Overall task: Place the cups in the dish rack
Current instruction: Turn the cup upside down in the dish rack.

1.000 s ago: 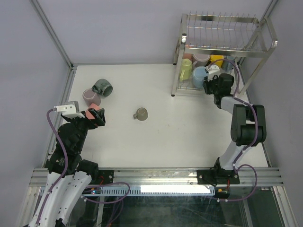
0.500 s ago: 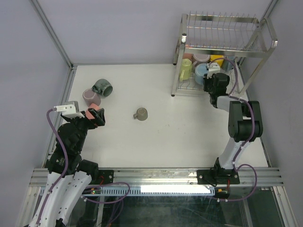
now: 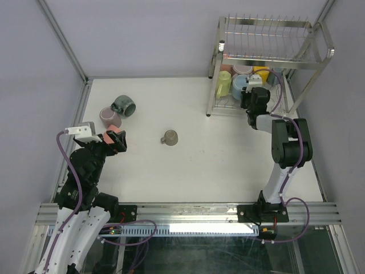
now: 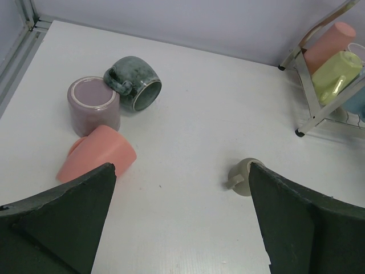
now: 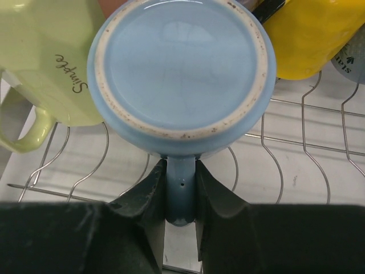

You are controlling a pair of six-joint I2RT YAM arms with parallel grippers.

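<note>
My right gripper is shut on the handle of a light blue mug, holding it over the lower wavy-wire shelf of the chrome dish rack; it shows in the top view. A pale yellow-green mug and a yellow cup sit beside it on that shelf. My left gripper is open and empty above the table. On the table lie a salmon pink cup, a mauve cup, a dark grey-green mug and a taupe mug.
A salmon pink cup and a mauve cup also sit in the rack's lower shelf. Metal frame posts border the white table at left and back. The rack's front leg stands on the table.
My right gripper has carried the light blue mug farther back and left into the rack's lower shelf. The left arm has not moved.
</note>
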